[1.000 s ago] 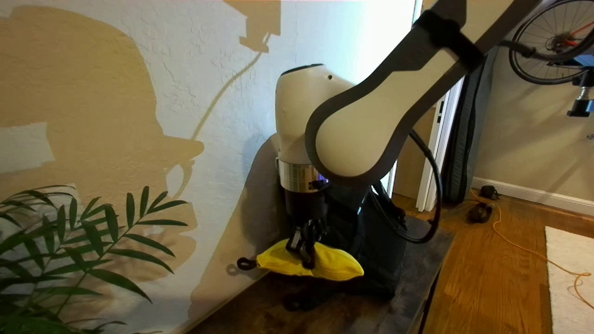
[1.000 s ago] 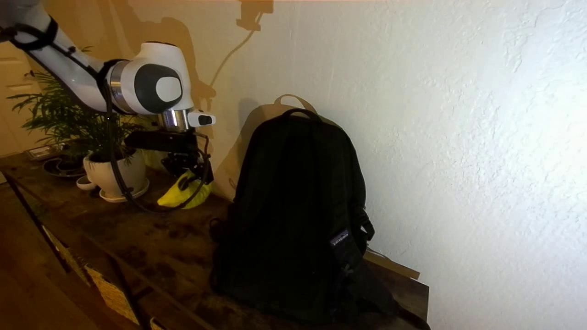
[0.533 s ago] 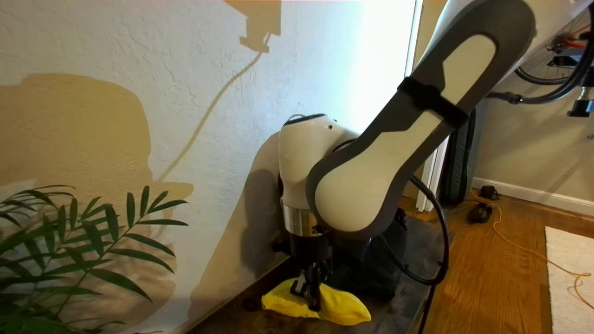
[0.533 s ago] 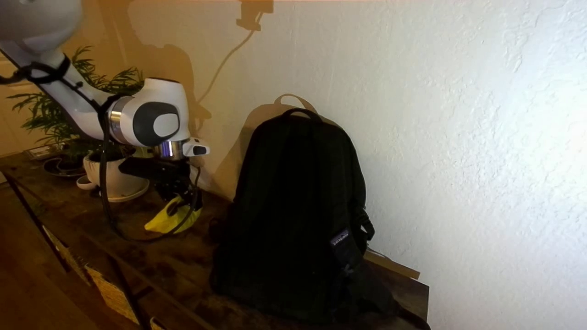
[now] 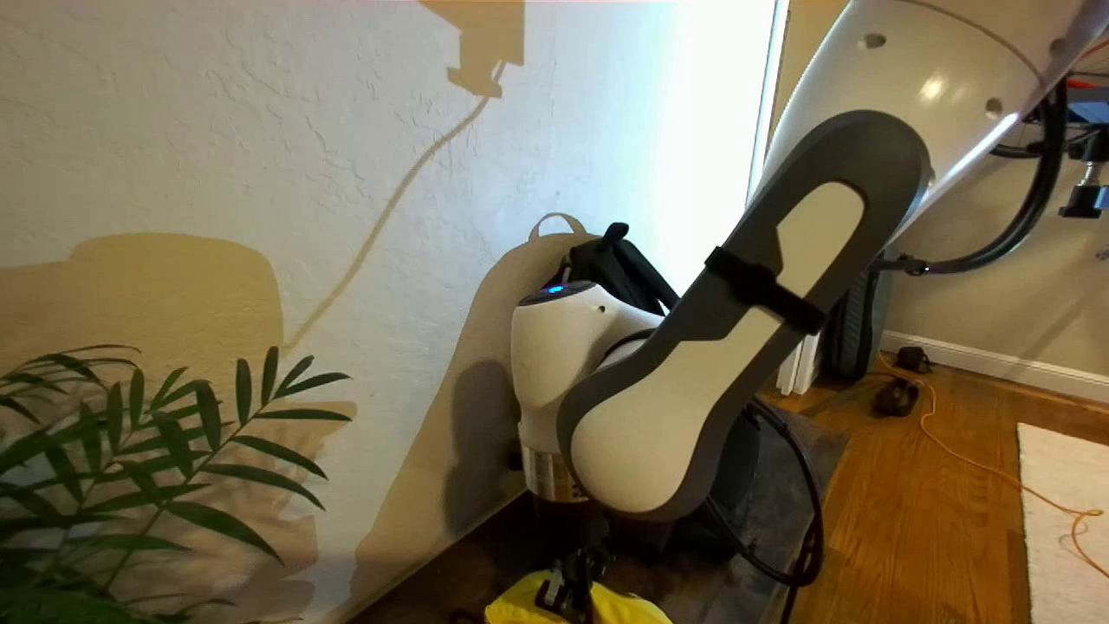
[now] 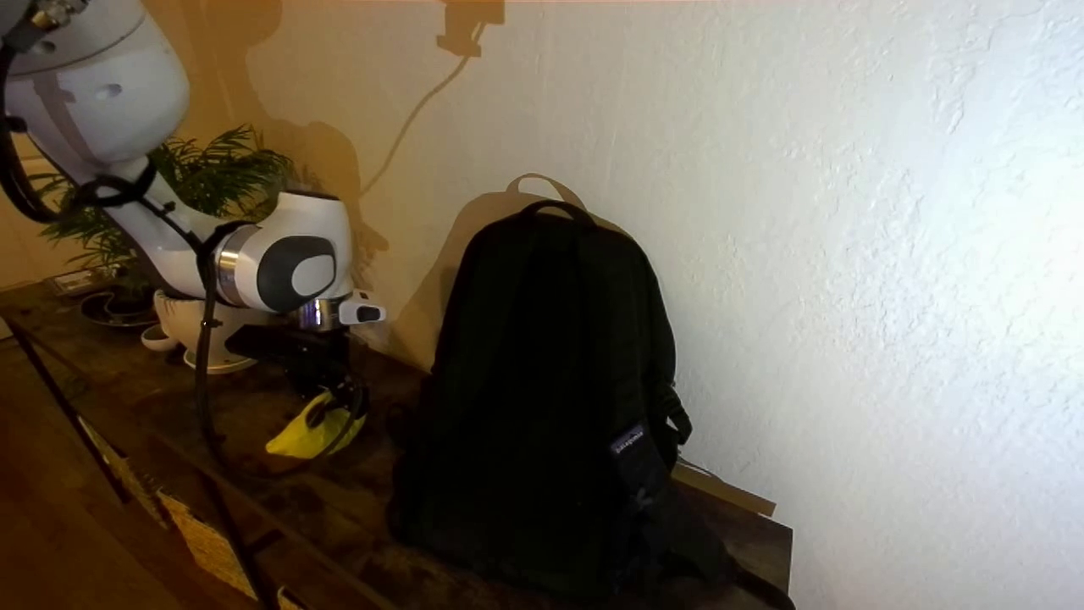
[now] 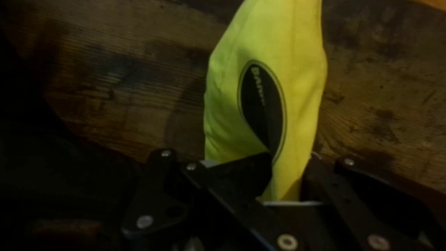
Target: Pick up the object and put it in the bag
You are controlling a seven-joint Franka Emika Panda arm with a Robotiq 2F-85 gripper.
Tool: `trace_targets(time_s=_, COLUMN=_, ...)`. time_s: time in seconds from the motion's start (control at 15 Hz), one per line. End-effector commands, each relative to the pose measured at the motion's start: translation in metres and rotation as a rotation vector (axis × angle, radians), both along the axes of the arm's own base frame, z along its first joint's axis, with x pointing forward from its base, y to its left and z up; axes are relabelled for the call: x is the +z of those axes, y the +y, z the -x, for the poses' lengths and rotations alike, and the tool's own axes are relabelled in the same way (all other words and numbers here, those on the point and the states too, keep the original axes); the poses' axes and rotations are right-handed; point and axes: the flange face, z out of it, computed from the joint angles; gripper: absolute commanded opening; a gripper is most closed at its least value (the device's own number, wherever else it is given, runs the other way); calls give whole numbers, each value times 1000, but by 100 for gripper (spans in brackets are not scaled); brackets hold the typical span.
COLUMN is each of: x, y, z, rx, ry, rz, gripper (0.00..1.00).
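Observation:
The object (image 5: 511, 600) is a bright yellow, floppy, elongated cloth item, with a dark oval patch in the wrist view (image 7: 301, 87). It also shows in an exterior view (image 6: 301, 436). My gripper (image 7: 288, 167) is shut on its middle, and the cloth narrows between the fingers. In both exterior views the gripper (image 5: 572, 585) (image 6: 334, 405) holds it low over the wooden table; I cannot tell whether it touches the wood. The bag (image 6: 542, 373), a black backpack, stands upright against the wall, beside the gripper. Its top shows behind the arm in an exterior view (image 5: 619, 264). Its opening is not visible.
A plant (image 5: 173, 442) stands in a white pot (image 6: 174, 320) behind the arm, with a small white bowl (image 6: 157, 339) beside it. The textured wall (image 5: 390, 104) runs along the table (image 6: 339, 483). A loose cable (image 6: 205, 398) hangs from the arm. A dark mass fills the wrist view's lower left.
My arm has come down with the yellow object still in the gripper, from in the air to low over the table. It has also shifted slightly away from the bag. The bag has not moved.

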Motion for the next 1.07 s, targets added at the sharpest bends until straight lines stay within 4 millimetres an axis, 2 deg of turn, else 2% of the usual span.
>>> trace_targets(time_s=0.0, x=2, y=3, z=-7, rx=0, ry=-7, rz=-20, gripper=6)
trace_targets(time_s=0.07, x=1, y=2, z=-6, rx=-2, ry=-3, rz=-17, gripper=31)
trace_targets(time_s=0.13, x=0, y=1, z=-5, rx=-2, ry=-1, rz=-14, gripper=31)
trace_targets(time_s=0.2, x=0, y=0, z=-5, rx=-3, ry=1, rz=-11, gripper=36)
trace_targets(time_s=0.53, x=9, y=-3, z=-3, rx=10, ry=7, rz=4, gripper=67)
trace_targets(time_s=0.8, x=4, y=-8, z=5, rx=56, ry=65, rz=34, gripper=93)
trace_targets(time_s=0.87, x=6, y=-9, z=6, rx=68, ry=77, rz=48, gripper=98)
trace_targets(time_s=1.0, x=12, y=-11, z=7, rx=88, ry=88, rz=60, gripper=100)
